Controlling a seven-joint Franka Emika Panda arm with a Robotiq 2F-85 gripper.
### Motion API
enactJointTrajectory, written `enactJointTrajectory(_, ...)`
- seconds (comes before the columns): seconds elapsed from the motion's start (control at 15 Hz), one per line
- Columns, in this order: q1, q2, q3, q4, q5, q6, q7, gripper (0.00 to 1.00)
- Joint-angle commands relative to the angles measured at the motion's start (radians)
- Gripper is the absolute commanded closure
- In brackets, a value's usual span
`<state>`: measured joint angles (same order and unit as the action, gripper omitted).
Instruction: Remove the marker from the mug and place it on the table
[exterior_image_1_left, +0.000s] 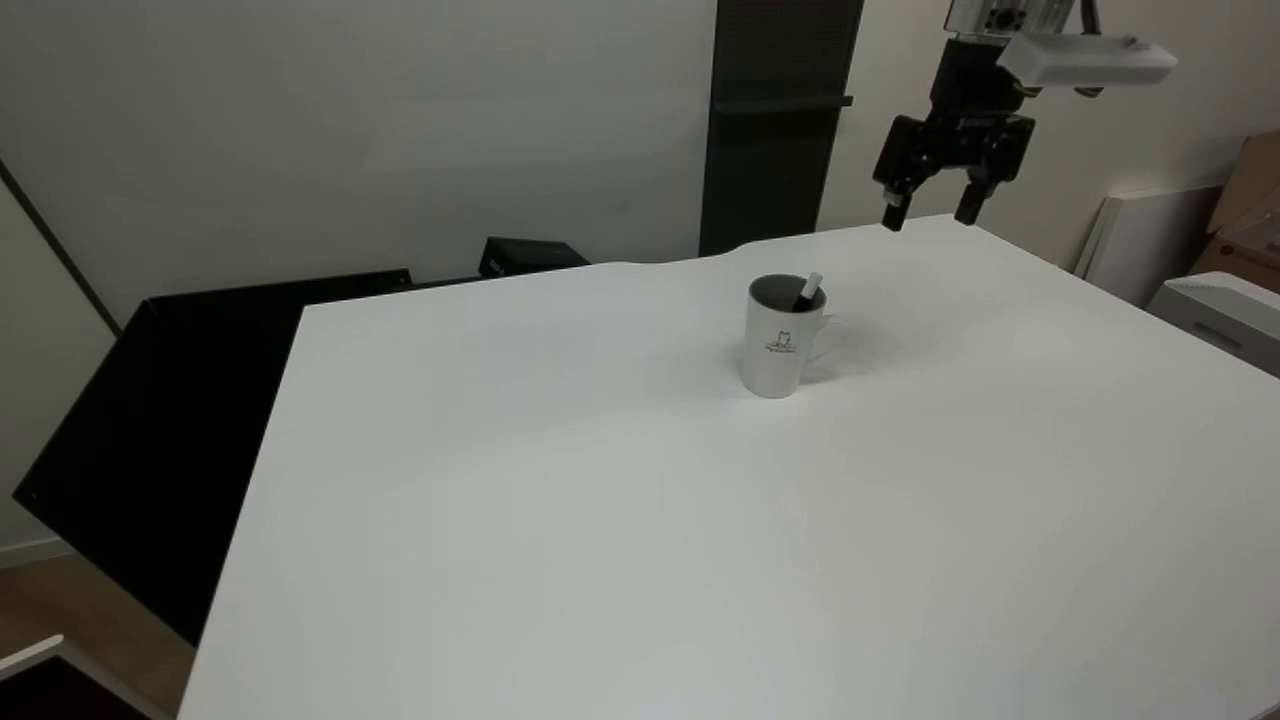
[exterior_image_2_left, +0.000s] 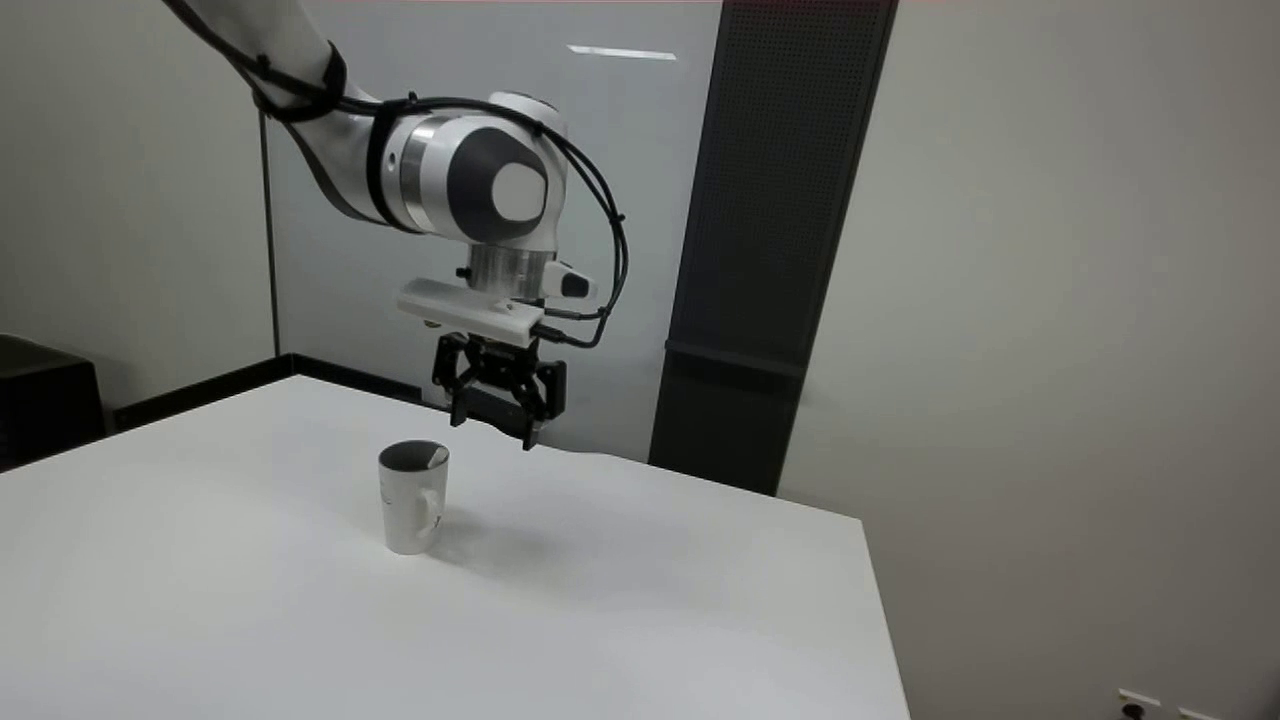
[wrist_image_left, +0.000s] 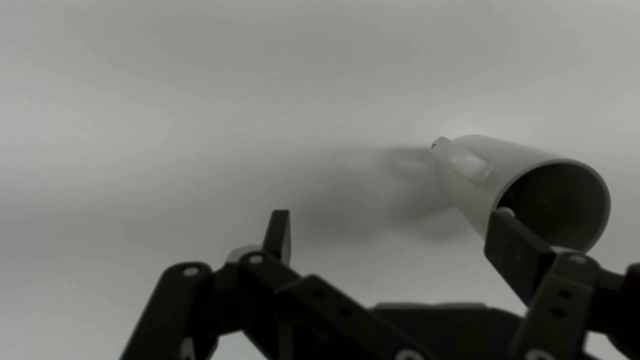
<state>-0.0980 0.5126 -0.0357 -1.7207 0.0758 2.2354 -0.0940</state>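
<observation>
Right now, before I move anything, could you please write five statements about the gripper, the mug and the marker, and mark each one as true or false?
1. The mug stands upright on the table. True.
2. The marker leans inside the mug, its light end sticking out. True.
3. The mug is black outside. False: it is white outside.
4. The gripper is open. True.
5. The gripper is holding the marker. False: it holds nothing and hangs apart from the mug.

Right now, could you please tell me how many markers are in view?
1: the marker leans in the mug on the table, its upper end sticking out. More could be hidden in the mug's dark inside.
</observation>
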Motion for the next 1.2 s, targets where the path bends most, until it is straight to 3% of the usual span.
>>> enactJointTrajectory(0.0,-0.007,0.081,0.031,0.076,0.042,0.05,-0.012,0.0)
enactJointTrajectory(0.47,0.018,0.127,0.064,0.086,0.063,0.161,0.013,0.0)
enactJointTrajectory(1.13,0.004,0.147,0.092,0.077,0.175,0.167,0.035,0.0)
